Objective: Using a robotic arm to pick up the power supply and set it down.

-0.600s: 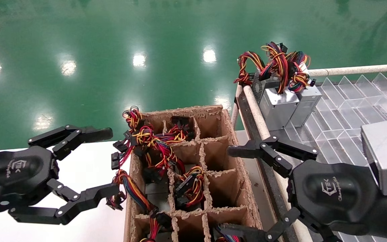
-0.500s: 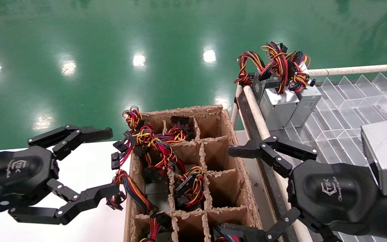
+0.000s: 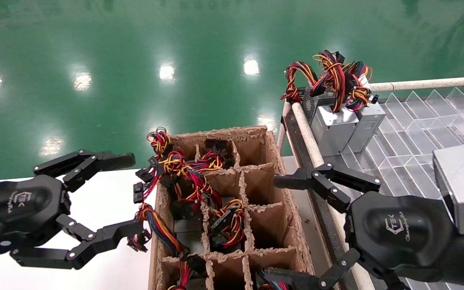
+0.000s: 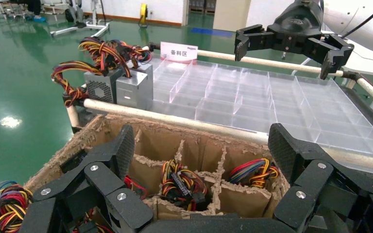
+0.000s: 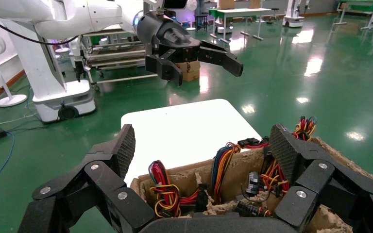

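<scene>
Floor (image 3: 135,48) glossy green, mirror-like glare spots. Box (image 3: 280,193) brown cardboard, matt, edges torn and fuzzy. Power supplies (image 3: 338,129) bare brushed metal, dull sheen, 1 side perforated. Wires (image 3: 332,78) shiny plastic insulation. Tray (image 3: 417,121) clear glossy plastic. Rail (image 3: 421,84) matt off-white, scuffed. Both hands (image 3: 107,197) (image 3: 296,229) matt black plastic with metal screws. Bench (image 3: 107,197) smooth white.

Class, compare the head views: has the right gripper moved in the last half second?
No. The right gripper sits at the same spot against the cardboard box rim.
</scene>
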